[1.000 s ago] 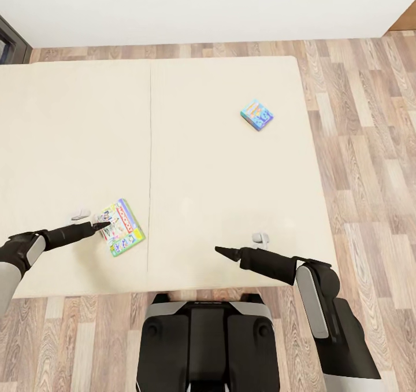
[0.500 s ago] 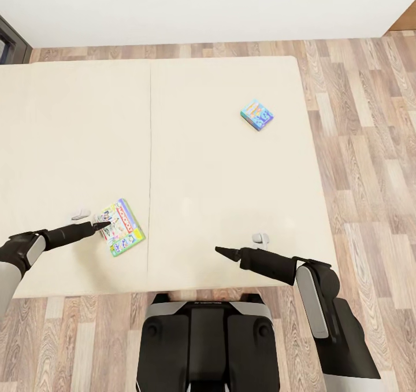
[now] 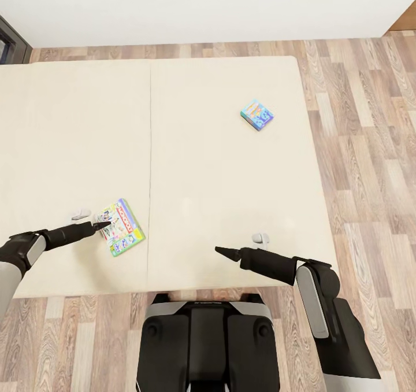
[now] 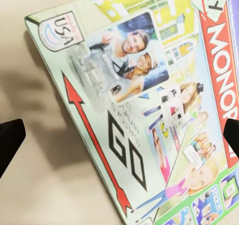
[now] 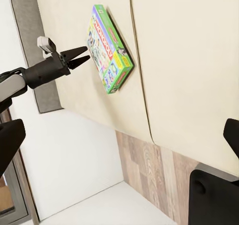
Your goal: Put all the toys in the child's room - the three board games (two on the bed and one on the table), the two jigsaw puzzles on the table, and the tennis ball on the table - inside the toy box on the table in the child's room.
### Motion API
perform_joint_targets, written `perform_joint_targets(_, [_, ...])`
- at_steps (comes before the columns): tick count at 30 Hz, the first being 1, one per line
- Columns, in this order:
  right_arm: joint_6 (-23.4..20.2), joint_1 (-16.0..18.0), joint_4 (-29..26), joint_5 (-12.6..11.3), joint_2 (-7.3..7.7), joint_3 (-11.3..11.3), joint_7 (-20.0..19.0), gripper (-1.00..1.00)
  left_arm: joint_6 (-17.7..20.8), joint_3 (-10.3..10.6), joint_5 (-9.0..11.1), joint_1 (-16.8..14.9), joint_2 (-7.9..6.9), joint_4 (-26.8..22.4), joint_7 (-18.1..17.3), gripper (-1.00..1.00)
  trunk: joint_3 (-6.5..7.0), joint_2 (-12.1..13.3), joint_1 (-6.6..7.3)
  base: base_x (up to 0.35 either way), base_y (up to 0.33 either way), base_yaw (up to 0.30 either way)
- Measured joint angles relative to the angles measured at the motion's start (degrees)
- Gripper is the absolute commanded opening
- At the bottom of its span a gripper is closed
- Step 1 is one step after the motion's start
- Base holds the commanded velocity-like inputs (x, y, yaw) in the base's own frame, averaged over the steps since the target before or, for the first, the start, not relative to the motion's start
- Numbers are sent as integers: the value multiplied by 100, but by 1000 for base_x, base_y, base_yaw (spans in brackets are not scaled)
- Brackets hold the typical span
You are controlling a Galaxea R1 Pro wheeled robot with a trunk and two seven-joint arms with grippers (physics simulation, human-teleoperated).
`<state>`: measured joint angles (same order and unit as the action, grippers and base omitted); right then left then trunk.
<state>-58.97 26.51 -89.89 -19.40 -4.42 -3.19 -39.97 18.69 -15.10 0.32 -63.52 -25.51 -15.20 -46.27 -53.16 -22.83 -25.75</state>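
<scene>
— Where are the board games?
— Both on the bed (image 3: 219,166): the white board game (image 3: 121,227) near-left, the small blue board game (image 3: 256,114) far-right.
— The claws?
— Left claw (image 3: 104,225) spread wide over the white game's edge; right claw (image 3: 221,250) wide too, holding nothing.

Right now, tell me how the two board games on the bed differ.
The white green-edged board game is larger than the blue board game. The white one lies near the bed's front edge at the left gripper's tips; the blue one lies farther back on the right, away from both grippers. Both lie flat on the mattress.
</scene>
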Motion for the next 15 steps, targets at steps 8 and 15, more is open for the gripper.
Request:
perform_joint_targets(8, [0,0,0,0,0,-1,-2,100,0,1,0,0,-1,0,-9,100,0,0,0,0,0,0])
perform_joint_targets(15, [-13,0,-8,-38,-3,22,-23,100,0,5,0,0,0,-13,-10,100,0,0,0,0,0,0])
